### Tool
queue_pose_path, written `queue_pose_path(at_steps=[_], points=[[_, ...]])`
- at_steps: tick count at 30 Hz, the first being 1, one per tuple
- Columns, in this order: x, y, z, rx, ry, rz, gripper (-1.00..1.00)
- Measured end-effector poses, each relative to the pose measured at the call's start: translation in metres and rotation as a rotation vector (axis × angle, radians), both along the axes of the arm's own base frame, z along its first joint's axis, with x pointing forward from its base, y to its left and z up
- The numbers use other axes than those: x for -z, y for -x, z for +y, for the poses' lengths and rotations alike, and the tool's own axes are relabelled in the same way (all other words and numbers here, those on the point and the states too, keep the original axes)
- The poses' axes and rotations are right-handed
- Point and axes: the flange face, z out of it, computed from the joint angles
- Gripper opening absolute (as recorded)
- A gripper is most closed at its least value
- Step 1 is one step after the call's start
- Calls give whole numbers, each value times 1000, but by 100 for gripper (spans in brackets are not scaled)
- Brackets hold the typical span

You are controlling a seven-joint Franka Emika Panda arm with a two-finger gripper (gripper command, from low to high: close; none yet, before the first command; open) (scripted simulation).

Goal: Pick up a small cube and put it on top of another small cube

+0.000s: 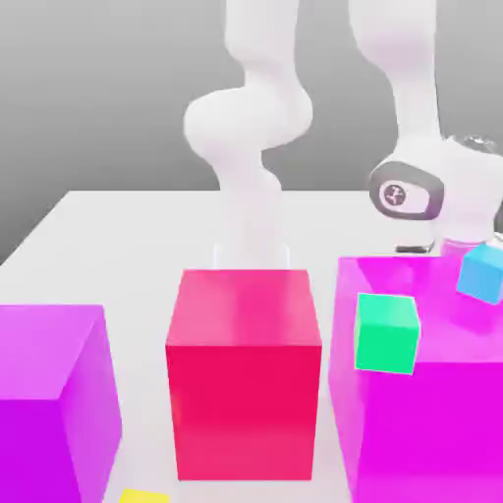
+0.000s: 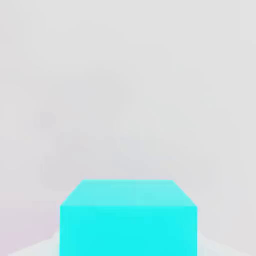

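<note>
My jaws are pressed in on the small cube (image 2: 128,220), the turquoise one, which sits right up against my hand camera with pale tabletop beyond it; I judge the grasp made. In the exterior view my gripper (image 1: 432,248) stands behind the large magenta block (image 1: 432,413) near the table's (image 1: 118,221) far edge on that view's right, its tips hidden by the block. Grasping therefore reads as done; lifting, carrying and stacking remain. For the receiving cube I see two candidates: a small mint-green cube (image 1: 387,334) and a small sky-blue cube (image 1: 483,273), both seen against the magenta block; whether they rest on it or before it I cannot tell. A red block (image 1: 244,373) stands mid-table, and a second magenta block (image 1: 49,403) occupies the near corner on that view's left.
</note>
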Motion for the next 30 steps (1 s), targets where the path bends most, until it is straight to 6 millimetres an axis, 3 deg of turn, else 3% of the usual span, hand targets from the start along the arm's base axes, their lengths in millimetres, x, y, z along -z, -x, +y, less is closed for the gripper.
queue_pose_path(at_steps=[8, 12, 14, 16, 26, 28, 30], points=[[-74, -18, 87, 132, 20, -94, -100], [-132, -41, 108, 201, 27, -163, -100], [-153, -77, 85, 245, 43, -164, -100], [-172, -95, 68, 234, 54, -153, -100], [-252, -149, -24, 92, 25, -8, -100], [-251, -150, -29, 44, 3, -2, -100], [-227, -151, -30, 32, -3, -1, -100]])
